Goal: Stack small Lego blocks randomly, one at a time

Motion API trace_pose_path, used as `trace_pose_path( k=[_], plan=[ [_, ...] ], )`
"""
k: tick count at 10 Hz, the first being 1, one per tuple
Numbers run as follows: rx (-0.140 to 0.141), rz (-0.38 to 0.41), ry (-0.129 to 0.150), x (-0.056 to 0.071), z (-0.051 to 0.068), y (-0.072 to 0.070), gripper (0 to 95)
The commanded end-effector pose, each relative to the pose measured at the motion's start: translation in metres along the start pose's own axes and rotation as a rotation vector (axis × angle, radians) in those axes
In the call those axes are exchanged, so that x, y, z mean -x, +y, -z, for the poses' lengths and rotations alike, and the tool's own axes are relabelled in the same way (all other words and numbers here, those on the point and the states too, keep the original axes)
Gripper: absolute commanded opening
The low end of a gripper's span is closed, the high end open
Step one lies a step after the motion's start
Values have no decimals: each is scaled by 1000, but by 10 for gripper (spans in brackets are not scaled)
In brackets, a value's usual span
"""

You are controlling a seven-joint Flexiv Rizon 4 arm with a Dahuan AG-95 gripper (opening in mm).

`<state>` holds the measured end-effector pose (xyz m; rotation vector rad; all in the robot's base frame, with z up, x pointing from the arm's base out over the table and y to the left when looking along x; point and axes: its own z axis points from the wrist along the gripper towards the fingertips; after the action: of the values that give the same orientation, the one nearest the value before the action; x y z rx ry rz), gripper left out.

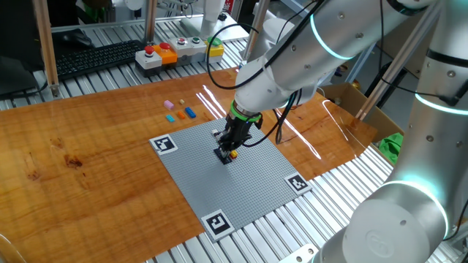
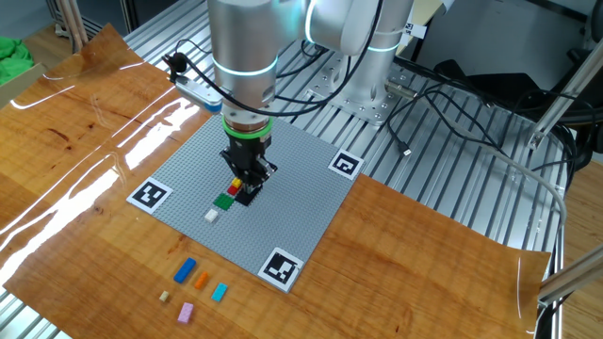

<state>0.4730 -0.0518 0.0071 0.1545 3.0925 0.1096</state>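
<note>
My gripper is down on the grey baseplate, near its middle. Its fingertips are just beside a small yellow block, which sits on a red block in the other fixed view. A green block lies right beside them on the plate, and a white block lies a little further out. Loose on the wood beyond the plate are a blue block, an orange block, a light blue block, a pink block and a tiny beige block.
Black-and-white square markers sit at the baseplate's corners. A box of red, green and yellow push buttons and a keyboard stand at the back. A cardboard box is at the right, and cables lie on the slatted table.
</note>
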Motion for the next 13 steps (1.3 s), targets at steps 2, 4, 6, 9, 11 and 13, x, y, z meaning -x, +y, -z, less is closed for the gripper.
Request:
trace_pose_path(
  k=[2,4,6,9,11,13],
  plan=[
    [-1,-7,11,1,6,3,0],
    [-3,-12,11,1,9,4,0],
    [-10,-15,18,2,15,6,0],
    [-3,-10,23,7,10,6,0],
    [6,5,7,11,-6,3,0],
    [21,-10,6,13,-3,5,0]
  ],
)
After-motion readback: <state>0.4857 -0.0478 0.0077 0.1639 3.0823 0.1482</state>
